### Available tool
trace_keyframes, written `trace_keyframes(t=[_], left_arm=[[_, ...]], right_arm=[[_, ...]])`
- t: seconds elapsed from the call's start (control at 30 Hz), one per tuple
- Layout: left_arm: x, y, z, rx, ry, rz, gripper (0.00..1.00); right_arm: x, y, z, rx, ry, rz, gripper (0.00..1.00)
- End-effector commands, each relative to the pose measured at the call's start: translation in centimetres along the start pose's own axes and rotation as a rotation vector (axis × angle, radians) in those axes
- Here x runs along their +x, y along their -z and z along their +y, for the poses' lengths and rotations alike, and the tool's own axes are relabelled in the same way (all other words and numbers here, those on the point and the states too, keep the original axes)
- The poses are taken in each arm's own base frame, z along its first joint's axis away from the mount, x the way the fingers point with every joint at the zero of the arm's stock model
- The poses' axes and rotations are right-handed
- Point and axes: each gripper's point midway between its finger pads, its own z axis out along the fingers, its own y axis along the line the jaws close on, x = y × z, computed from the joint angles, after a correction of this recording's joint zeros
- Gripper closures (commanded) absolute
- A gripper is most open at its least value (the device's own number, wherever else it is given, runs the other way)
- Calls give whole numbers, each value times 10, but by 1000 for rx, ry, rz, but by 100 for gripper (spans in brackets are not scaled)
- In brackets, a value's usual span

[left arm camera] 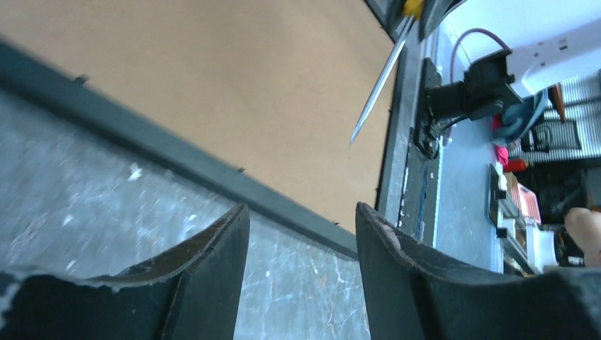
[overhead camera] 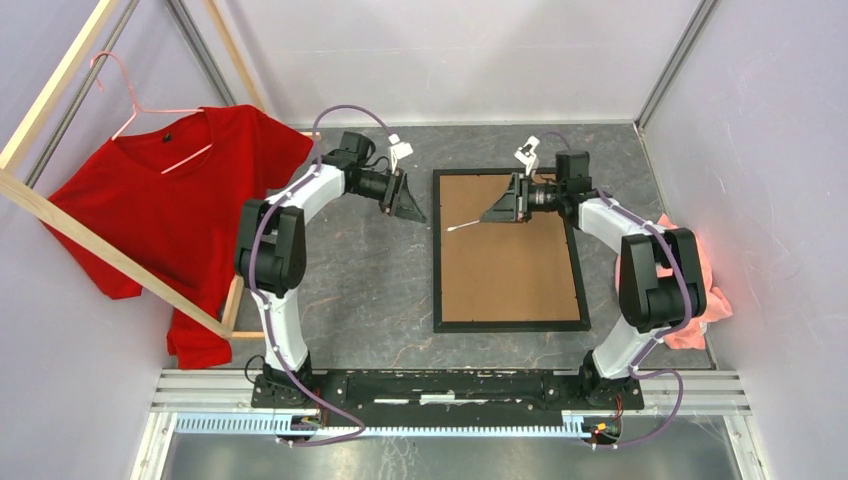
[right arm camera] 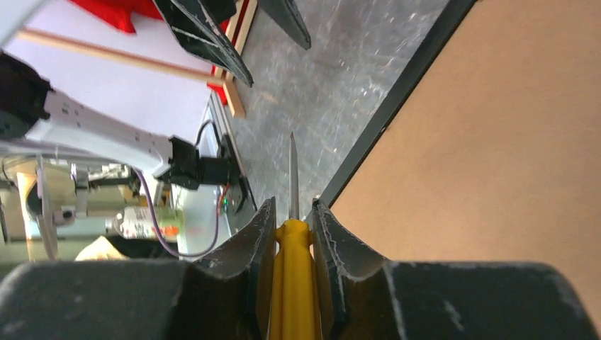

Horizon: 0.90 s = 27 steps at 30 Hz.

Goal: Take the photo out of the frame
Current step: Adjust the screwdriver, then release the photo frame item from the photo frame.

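Note:
The black frame (overhead camera: 437, 250) lies face down on the grey table, its brown backing board (overhead camera: 510, 265) facing up. The photo is hidden under the board. My right gripper (overhead camera: 497, 212) is shut on a yellow-handled screwdriver (right arm camera: 293, 276). The metal shaft (overhead camera: 462, 227) points left over the board's upper left part, toward the frame's left edge (right arm camera: 397, 92). My left gripper (overhead camera: 408, 205) is open and empty, just left of the frame's upper left corner. In the left wrist view its jaws (left arm camera: 301, 212) stand apart above the table, facing the frame's edge (left arm camera: 177, 152).
A red T-shirt (overhead camera: 170, 210) hangs on a pink hanger from a pale wooden rack (overhead camera: 60, 230) at the left. A pink cloth (overhead camera: 700, 290) lies at the right, beside the right arm. Enclosure walls stand on three sides.

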Motion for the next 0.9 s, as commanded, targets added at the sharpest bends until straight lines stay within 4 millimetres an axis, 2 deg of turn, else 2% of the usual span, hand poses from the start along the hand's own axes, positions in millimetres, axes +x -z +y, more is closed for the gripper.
trace_keyframes(t=[0.0, 0.1, 0.23, 0.4, 0.47, 0.63, 0.73, 0.87], left_arm=[[-33, 16, 8, -124, 2, -133, 36], [-39, 14, 33, -229, 72, -190, 32], [-38, 7, 66, -305, 153, -226, 20], [-44, 1, 95, -367, 222, -263, 6], [-46, -2, 102, -375, 235, -280, 1], [-48, -13, 115, -403, 253, -306, 0], [-43, -25, 117, -376, 285, -293, 0], [-39, -35, 116, -324, 309, -275, 3]], right_arm=[[-27, 4, -5, 5, 5, -104, 100], [-32, 2, -20, 43, -27, -135, 100], [-45, -4, -46, 99, -102, -173, 100], [-74, -16, -77, 156, -170, -169, 100], [-84, -19, -86, 184, -190, -192, 100], [-99, -25, -96, 177, -243, -219, 100], [-96, -28, -106, 198, -266, -209, 100], [-82, -32, -119, 205, -330, -182, 100]])
